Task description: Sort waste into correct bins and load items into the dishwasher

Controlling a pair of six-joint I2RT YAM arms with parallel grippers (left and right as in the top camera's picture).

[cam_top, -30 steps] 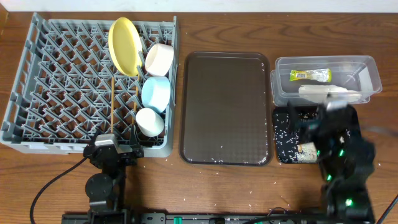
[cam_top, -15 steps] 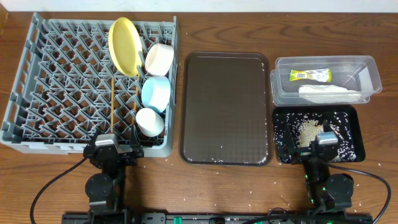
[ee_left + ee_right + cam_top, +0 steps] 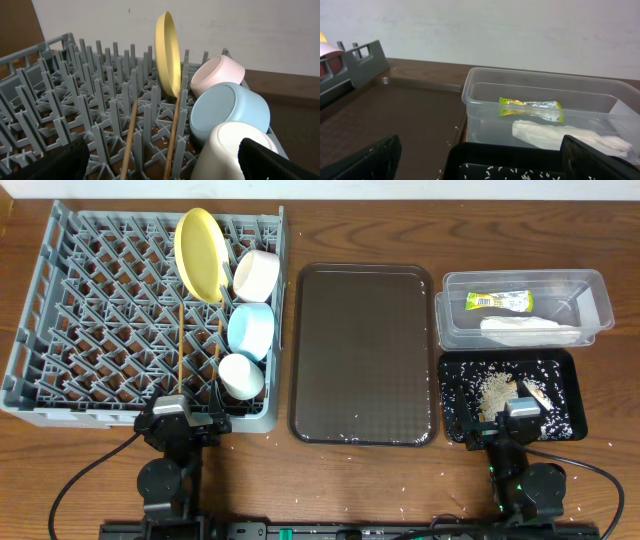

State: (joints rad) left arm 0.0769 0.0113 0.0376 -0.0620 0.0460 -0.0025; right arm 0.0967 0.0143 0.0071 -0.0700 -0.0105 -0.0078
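The grey dishwasher rack [image 3: 100, 310] [image 3: 75, 100] holds the upright yellow plate [image 3: 200, 252] [image 3: 167, 52], white bowl [image 3: 256, 274], light blue bowl [image 3: 250, 330] [image 3: 230, 112], white cup [image 3: 241, 376] [image 3: 235, 152] and two chopsticks [image 3: 180, 350] [image 3: 131, 135]. The clear tub [image 3: 600, 300] [image 3: 470, 95] contains the green-and-yellow wrapper [image 3: 498, 301] [image 3: 530, 107] and the white napkin [image 3: 530, 330] [image 3: 560, 135]. Rice [image 3: 492, 390] lies in the black tray [image 3: 570, 385] [image 3: 510, 152]. My left gripper [image 3: 180, 423] [image 3: 162, 167] is open at the rack's front edge. My right gripper [image 3: 508, 425] [image 3: 482, 165] is open at the black tray's front edge. Both are empty.
The dark brown serving tray [image 3: 365, 350] [image 3: 400, 110] lies between the rack and the bins. Stray rice grains dot the wooden table [image 3: 400, 480] in front of it. A corner of the rack [image 3: 365, 62] shows at the left of the right wrist view.
My right arm has pulled back to the black tray's front edge, uncovering the rice pile. The left arm has not moved.
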